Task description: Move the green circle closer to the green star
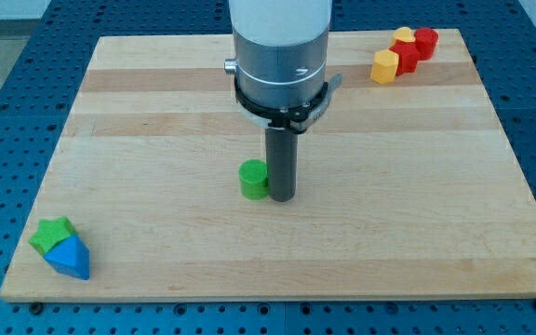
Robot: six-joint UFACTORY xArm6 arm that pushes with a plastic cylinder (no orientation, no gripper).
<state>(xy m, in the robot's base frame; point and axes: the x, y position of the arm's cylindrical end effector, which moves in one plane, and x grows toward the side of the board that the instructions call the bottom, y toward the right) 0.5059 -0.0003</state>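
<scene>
The green circle (pixel 253 179) is a short green cylinder near the middle of the wooden board (pixel 156 112). My tip (pixel 280 197) rests on the board right against the circle's right side. The green star (pixel 51 235) lies at the board's bottom left corner, touching a blue triangle (pixel 70 258) just below and to its right. The star is far to the left and below the circle.
At the top right corner sit a yellow block (pixel 385 66), a red block (pixel 406 54), another yellow block (pixel 404 36) and a red block (pixel 425 42), clustered together. The arm's white and grey body (pixel 280 56) hangs over the board's upper middle.
</scene>
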